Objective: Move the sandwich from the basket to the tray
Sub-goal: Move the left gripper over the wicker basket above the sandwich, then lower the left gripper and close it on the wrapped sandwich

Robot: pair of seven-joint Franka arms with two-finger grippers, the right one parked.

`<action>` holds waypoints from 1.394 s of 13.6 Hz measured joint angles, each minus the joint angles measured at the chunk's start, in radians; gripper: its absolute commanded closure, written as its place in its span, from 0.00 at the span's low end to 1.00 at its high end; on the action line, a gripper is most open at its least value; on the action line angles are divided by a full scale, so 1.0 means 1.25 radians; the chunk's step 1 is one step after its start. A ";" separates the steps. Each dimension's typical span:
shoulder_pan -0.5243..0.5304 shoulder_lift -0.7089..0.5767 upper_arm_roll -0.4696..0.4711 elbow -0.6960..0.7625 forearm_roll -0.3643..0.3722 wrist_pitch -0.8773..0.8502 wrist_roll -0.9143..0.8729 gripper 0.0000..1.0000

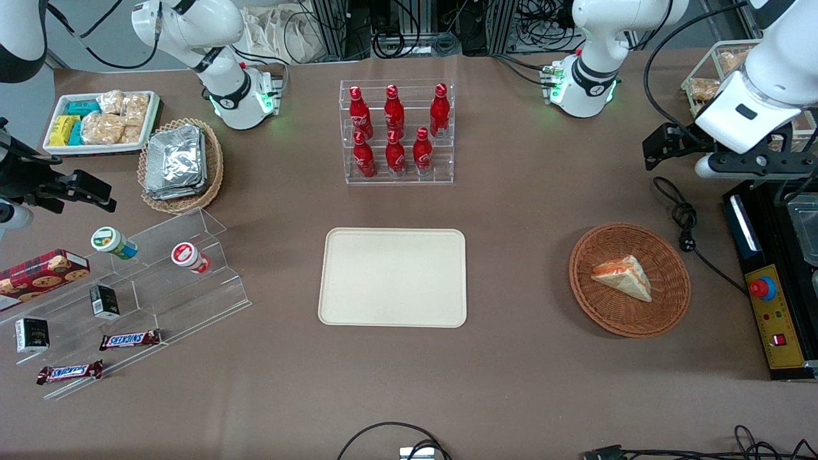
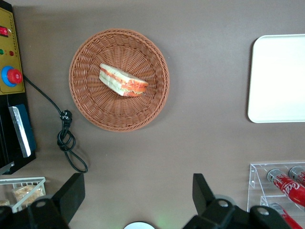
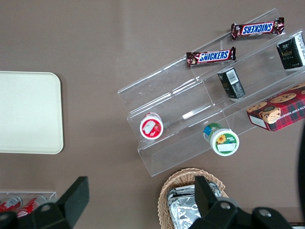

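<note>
A brown cloth covers the whole table, with cables and rack legs crowding the upper edge of the front view. Starting at the left of that frame, a clear stepped stand [image 1: 128, 300] carries yoghurt pots, small boxes and two chocolate bars, and above it sit a small white tray of snack packs [image 1: 99, 121] and a pale wicker basket of foil packs [image 1: 181, 165]. In the upper middle a clear rack of red bottles [image 1: 396, 131] stands upright. Just below it, at the frame's centre, lies the tray [image 1: 393, 277], flat, cream and with nothing on it. Farther right, well apart from the tray, is the basket [image 1: 629, 279], and the sandwich [image 1: 623, 277] lies inside it, on its side, orange filling showing along one edge. At the upper right the gripper [image 1: 677, 150] hangs above the table, well apart from the basket, its fingers [image 2: 71, 193] spread wide with nothing between them. The sandwich looks light and soft under its clear wrap, which I'd guess is slippery; squeezing hard would likely crush the bread. I'd take it across the two flat bread faces near the thick middle of the wedge, closing gently, not at the thin pointed corner.
</note>
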 measured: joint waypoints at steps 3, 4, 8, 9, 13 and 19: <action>0.003 0.006 0.000 -0.005 0.001 0.036 0.000 0.00; 0.004 0.009 0.001 -0.011 0.004 0.063 0.000 0.00; 0.014 0.023 0.030 -0.044 0.011 0.134 0.000 0.00; 0.015 0.031 0.045 -0.049 0.011 0.136 -0.019 0.00; 0.017 0.101 0.098 -0.078 0.010 0.243 -0.306 0.00; 0.017 0.190 0.132 -0.253 0.010 0.536 -0.615 0.00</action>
